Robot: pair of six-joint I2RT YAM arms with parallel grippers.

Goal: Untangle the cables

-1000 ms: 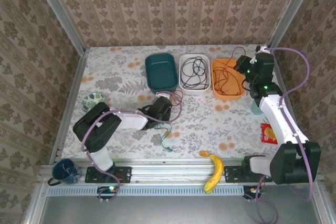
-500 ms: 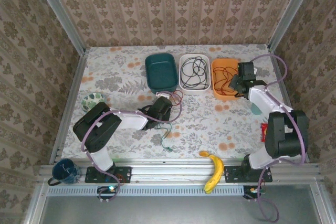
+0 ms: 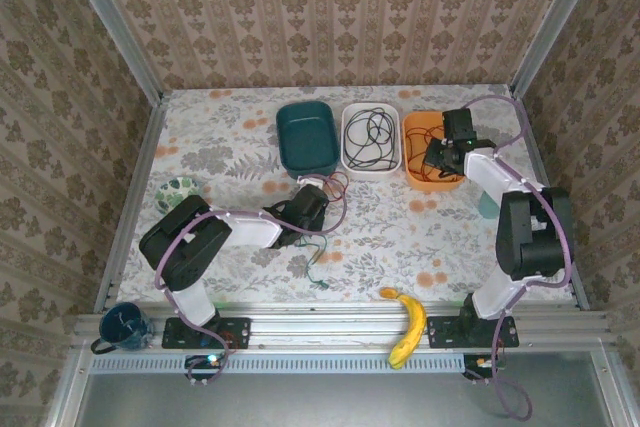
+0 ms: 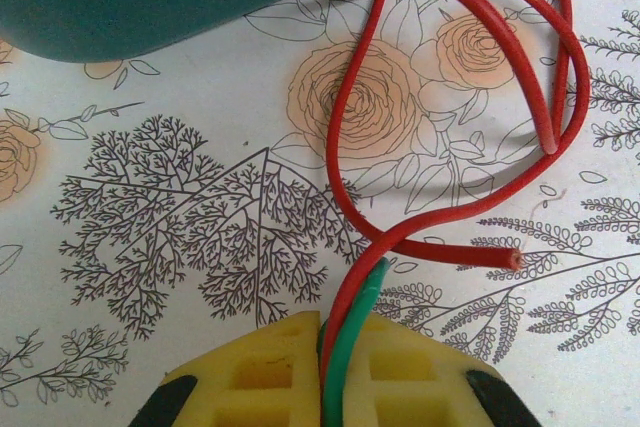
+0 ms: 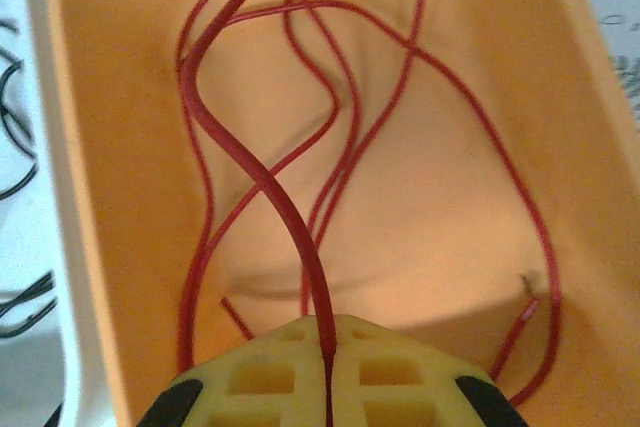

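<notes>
Close-ups, left claw (image 4: 322,335) pinching green cable (image 4: 352,315) and red cable (image 4: 338,147), right claw (image 5: 328,347) pinching red wire (image 5: 265,187)

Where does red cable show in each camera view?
Top external: red cable in the orange tray; more below the teal bin.
Left wrist: looping rightward from the left claw.
Right wrist: across the tray, pinched in the right claw.
Landmark: orange tray, top and right wrist.

Cables (image 3: 370,137) lie in middle bin (image 3: 372,173) and right bin (image 3: 418,183) (more, seemingly, before left bin (image 3: 305,139)).
</notes>
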